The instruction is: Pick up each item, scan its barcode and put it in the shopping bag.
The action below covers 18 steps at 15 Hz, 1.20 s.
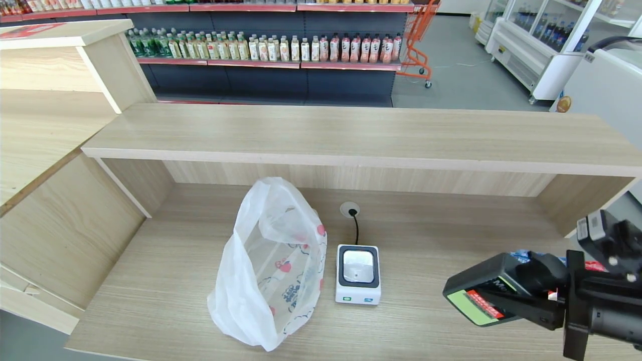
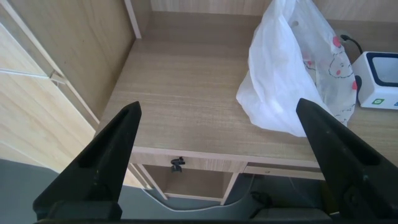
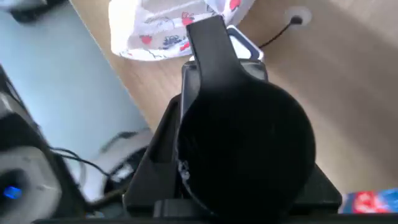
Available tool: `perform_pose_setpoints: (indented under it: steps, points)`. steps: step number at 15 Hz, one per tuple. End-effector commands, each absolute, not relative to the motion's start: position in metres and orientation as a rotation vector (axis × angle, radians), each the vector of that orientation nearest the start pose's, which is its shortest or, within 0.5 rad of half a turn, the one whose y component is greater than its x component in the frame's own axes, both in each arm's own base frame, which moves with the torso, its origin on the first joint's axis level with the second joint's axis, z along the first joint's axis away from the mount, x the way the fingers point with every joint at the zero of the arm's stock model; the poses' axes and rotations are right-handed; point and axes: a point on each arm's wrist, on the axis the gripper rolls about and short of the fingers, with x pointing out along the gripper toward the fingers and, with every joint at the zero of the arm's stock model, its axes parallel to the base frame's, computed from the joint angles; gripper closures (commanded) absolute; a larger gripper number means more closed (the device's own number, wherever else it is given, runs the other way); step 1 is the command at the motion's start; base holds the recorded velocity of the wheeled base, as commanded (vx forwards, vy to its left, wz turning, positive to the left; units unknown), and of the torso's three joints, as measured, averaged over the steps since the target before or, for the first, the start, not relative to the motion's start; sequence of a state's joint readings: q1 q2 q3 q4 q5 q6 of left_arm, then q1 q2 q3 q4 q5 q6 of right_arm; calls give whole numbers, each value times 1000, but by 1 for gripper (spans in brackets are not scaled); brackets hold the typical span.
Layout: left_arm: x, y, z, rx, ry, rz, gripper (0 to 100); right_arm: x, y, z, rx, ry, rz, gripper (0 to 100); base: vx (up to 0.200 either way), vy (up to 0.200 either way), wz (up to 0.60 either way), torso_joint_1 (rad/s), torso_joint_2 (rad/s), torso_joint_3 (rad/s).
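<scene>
Left end effector (image 2: 217,163): released, its two dark fingers (image 2: 93,168) spread wide with nothing between them; it hangs above the near left edge of the table.
Table (image 1: 175,281): pale wood-grain top carrying the task's things; a small key (image 2: 178,164) sits in a lock on the front panel below the near edge.
Right end effector (image 1: 547,293): at the near right of the table, above the top, grasping the black package from both sides.
Black package (image 1: 479,297): held roughly level in the right end effector, off the table; its green end and red label strip face the near side, and its free end points toward the barcode scanner, from which it is well apart.
Blue and red packet (image 3: 373,202): lies on the table just beside the right end effector, mostly hidden behind it in the head view.
Shopping bag (image 1: 271,265): white translucent plastic with red and blue prints, standing upright on the table with its mouth open, just to the left of the barcode scanner.
Barcode scanner (image 1: 357,273): white housing with a dark-framed window facing upward, at the middle of the table.
Cable (image 1: 356,225): black, running from the scanner's far side into a round grommet (image 1: 349,207) in the table top.
Raised ledge (image 1: 351,131): wooden upper shelf along the table's far side.
Store shelves (image 1: 261,47): rows of bottles, across the aisle.
Shopping trolley (image 1: 419,40): orange, beside the shelves.
Chest freezers (image 1: 536,47): white, at the far right.
</scene>
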<state>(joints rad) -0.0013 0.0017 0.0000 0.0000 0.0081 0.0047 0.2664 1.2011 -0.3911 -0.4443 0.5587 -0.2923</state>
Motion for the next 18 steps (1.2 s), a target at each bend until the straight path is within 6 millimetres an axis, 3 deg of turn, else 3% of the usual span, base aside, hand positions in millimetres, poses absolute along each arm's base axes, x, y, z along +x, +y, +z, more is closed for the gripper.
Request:
perform_pose_setpoints:
  steps: [1,3,6,9,12,18]
  points:
    - [-23,0,76,5,2,6,0,175,63,161,125,487,788,100,0,0,0,0,0,0]
    - [-23,0,76,5,2,6,0,205,77,146,257,614,762,100,0,0,0,0,0,0]
    - [-23,0,76,5,2,6,0,245,108,124,307,669,705,100,0,0,0,0,0,0]
    - [-23,0,76,5,2,8,0,280,156,108,369,672,650,100,0,0,0,0,0,0]
    - [-23,0,76,5,2,6,0,296,184,99,356,666,643,100,0,0,0,0,0,0]
    - [-23,0,76,5,2,6,0,312,202,78,330,624,588,100,0,0,0,0,0,0]
